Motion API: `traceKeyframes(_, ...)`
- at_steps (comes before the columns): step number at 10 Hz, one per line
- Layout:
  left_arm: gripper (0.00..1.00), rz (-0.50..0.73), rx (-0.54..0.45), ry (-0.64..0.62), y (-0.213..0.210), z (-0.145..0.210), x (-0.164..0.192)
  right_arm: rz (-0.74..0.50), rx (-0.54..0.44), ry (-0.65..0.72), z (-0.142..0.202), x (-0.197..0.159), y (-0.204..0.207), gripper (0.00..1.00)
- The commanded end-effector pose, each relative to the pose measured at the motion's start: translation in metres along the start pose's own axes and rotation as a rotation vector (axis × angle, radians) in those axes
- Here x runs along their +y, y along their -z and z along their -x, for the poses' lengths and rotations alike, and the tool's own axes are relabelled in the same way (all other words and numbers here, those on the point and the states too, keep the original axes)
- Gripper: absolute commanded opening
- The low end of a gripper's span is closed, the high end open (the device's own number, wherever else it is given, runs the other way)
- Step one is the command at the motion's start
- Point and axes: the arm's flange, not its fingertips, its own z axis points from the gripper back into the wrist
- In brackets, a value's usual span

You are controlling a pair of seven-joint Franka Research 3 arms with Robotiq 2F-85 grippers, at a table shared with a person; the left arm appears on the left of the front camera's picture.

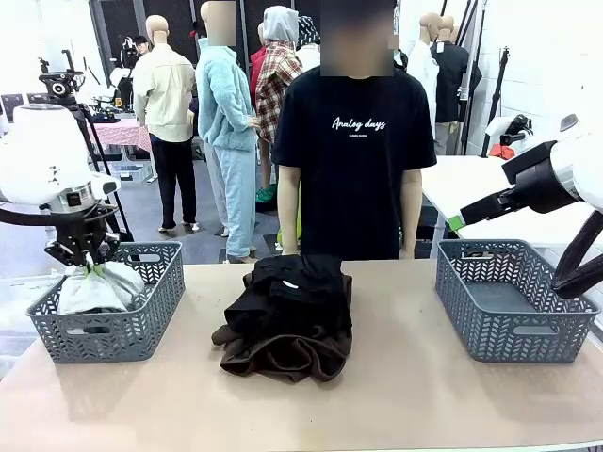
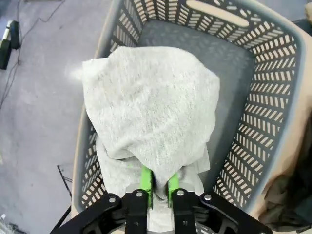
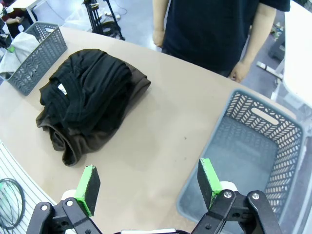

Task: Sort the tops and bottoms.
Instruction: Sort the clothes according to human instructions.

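We see the tops (image 2: pixel 151 107) bundled in the left basket (image 2: pixel 273 97) and the bottoms (image 1: pixel 287 315) heaped mid-table.
All are soft, light and floppy, so we would pinch a bunched fold. The left gripper (image 2: pixel 159 183) has its pads nearly together at the tops, though we cannot tell whether it is gripping. The right gripper (image 3: pixel 147 170) is spread wide, holding nothing.

Left basket (image 1: pixel 113 330), right basket (image 1: pixel 509 320), table (image 1: pixel 424 395)

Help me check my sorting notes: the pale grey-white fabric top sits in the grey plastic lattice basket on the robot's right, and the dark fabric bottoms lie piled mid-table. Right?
No: the pale grey-white fabric top sits in the grey plastic lattice basket on the robot's left, as the front view shows. The dark fabric bottoms do lie piled mid-table.
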Motion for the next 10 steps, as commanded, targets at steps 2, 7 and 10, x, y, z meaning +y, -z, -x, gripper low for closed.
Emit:
traceKeyframes(2,0.78,0.013,-0.082,-0.03,-0.021,-0.005,-0.002,-0.013,-0.006,0.013,0.0,0.0,0.002,1.0)
traceKeyframes(7,1.0,0.072,-0.203,0.012,-0.069,-0.006,-0.015,-0.013,-0.006,0.013,0.0,0.0,0.002,1.0)
traceKeyframes(10,1.0,0.063,-0.187,0.026,-0.072,-0.006,-0.018,-0.013,-0.006,0.013,0.0,0.0,0.002,1.0)
